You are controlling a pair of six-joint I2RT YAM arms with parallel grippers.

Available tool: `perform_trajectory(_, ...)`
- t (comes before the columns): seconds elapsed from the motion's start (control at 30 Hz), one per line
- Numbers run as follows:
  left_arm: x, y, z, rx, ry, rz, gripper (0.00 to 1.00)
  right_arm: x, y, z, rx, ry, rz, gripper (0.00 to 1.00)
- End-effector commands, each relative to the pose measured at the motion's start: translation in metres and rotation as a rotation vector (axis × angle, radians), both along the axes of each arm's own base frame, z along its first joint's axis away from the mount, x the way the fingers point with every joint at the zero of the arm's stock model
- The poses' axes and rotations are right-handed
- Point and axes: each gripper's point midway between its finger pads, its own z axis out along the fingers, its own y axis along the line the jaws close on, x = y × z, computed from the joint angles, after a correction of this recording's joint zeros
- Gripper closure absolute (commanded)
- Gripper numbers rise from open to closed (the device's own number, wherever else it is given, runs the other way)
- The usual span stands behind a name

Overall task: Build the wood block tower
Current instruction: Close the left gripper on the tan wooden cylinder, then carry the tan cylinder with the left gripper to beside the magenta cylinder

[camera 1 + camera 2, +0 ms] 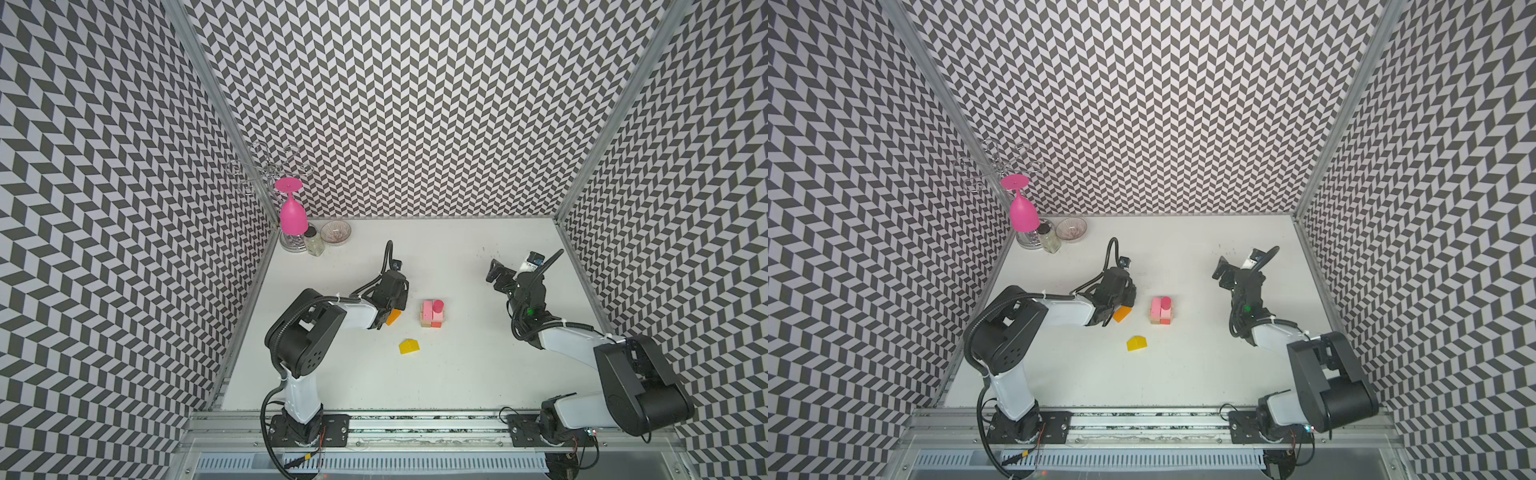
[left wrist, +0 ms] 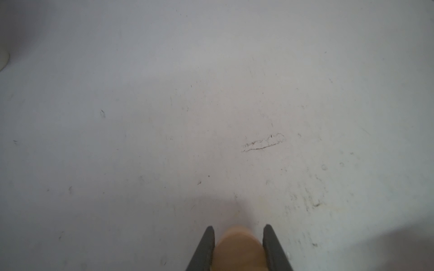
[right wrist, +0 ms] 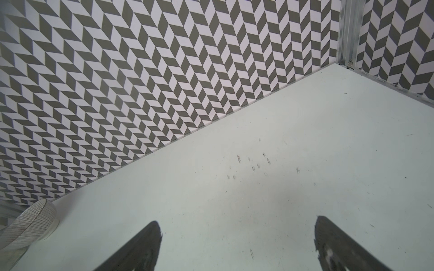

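The tower (image 1: 433, 313) (image 1: 1162, 311) stands mid-table: tan blocks at the bottom, pink blocks and a red cylinder on top. To its left my left gripper (image 1: 388, 319) (image 2: 238, 228) points down at the table, shut on an orange wood block (image 1: 393, 316) (image 1: 1122, 314) (image 2: 238, 248) that fills the gap between its dark fingers. A yellow house-shaped block (image 1: 409, 346) (image 1: 1137, 343) lies loose on the table in front of the orange one. My right gripper (image 1: 500, 272) (image 3: 237, 225) hovers to the right of the tower, open and empty, facing the back wall.
In the back left corner a wire rack holds a pink goblet (image 1: 293, 216) upside down, with a small jar (image 1: 313, 241) and a glass bowl (image 1: 336, 232) (image 3: 30, 225) beside it. Patterned walls close the table on three sides.
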Motion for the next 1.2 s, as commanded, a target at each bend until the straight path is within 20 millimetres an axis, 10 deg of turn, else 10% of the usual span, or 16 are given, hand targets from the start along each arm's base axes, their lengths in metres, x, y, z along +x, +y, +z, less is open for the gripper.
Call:
perform_trajectory(0.0,-0.001,0.008,0.044,-0.056,-0.072,0.039,0.86,0.007,0.000,0.012,0.013,-0.038,-0.002,0.00)
perform_trajectory(0.43,-0.052,-0.025,0.094,-0.181,-0.149,-0.125,0.92,0.005,0.003,0.013,0.015,-0.043,0.016,0.00)
perform_trajectory(1.17,-0.084,-0.090,0.072,-0.171,-0.076,-0.295,0.98,0.007,0.006,0.011,0.013,-0.036,0.032,0.00)
